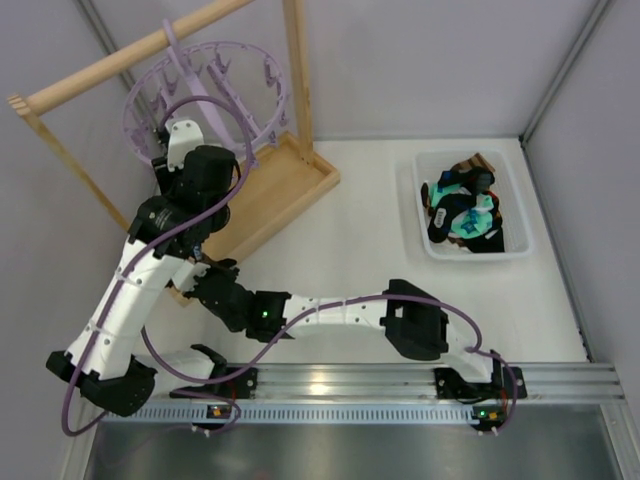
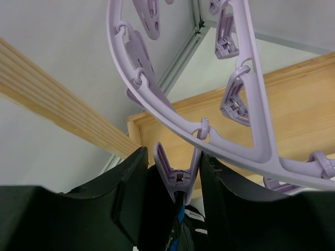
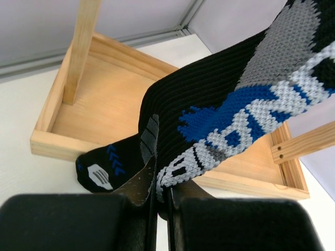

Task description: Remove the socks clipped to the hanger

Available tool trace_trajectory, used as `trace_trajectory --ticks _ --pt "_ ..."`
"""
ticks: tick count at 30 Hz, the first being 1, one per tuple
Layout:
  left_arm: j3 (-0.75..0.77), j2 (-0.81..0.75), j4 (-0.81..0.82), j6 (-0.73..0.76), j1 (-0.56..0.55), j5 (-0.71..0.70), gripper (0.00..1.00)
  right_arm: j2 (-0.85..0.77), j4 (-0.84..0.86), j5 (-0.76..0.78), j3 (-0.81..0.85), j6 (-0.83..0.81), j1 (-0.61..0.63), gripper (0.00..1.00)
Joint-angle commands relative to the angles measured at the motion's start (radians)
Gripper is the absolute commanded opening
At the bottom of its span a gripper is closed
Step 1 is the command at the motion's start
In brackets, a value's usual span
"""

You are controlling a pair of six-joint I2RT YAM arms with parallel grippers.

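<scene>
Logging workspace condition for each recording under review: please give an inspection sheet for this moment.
Surface: white tabletop, no spills seen.
Job's things: round pale-lavender plastic hanger hangs from the wooden rod frame; lavender clip pinches dark fabric; black knit sock with blue, grey and white pattern; more patterned socks in the white plastic bin.
Clutter: nothing seen.
Grippers: left gripper fingers flank the clip; right gripper shut on the sock.
Cables: purple cable loops near the hanger.
Surroundings: grey walls; metal rail.
</scene>
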Motion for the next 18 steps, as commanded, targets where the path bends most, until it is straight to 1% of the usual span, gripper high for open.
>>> trace_trajectory --ticks 1,2,5,6,8,9,10,11,12,16,18 --pt "-0.022 -0.02 0.083 0.027 0.007 -0.024 0.48 -0.078 0.047 -0.014 -0.022 0.011 0.025 0.0" --pt "-0.03 -0.02 0.093 0.027 0.008 -0.022 0.48 -0.086 0.055 -0.016 -0.028 0.013 0.024 0.0" --pt "-0.047 -0.02 0.116 0.035 0.017 -0.004 0.42 -0.101 0.066 -0.021 -0.048 0.016 0.025 0.0" --pt "-0.048 -0.02 0.12 0.038 0.02 0.001 0.36 -0.104 0.067 -0.024 -0.057 0.019 0.025 0.0" --pt "-0.048 -0.019 0.124 0.037 0.022 0.015 0.3 -0.113 0.079 -0.025 -0.074 0.022 0.024 0.0" --pt "-0.05 -0.019 0.127 0.038 0.025 0.016 0.24 -0.116 0.083 -0.028 -0.079 0.026 0.024 0.0" --pt "-0.05 -0.019 0.129 0.038 0.025 0.025 0.22 -0.119 0.086 -0.028 -0.085 0.028 0.025 0.0" --pt "-0.05 -0.02 0.13 0.038 0.025 0.028 0.17 -0.127 0.09 -0.028 -0.094 0.031 0.025 0.0" --pt "-0.045 -0.022 0.132 0.038 0.025 0.031 0.15 -0.132 0.093 -0.028 -0.099 0.034 0.025 0.0" --pt "-0.044 -0.028 0.13 0.038 0.028 0.05 0.15 -0.19 0.118 -0.025 -0.16 0.062 0.024 0.0" --pt "-0.045 -0.037 0.13 0.038 0.028 0.068 0.17 -0.237 0.144 -0.018 -0.256 0.1 0.024 0.0"
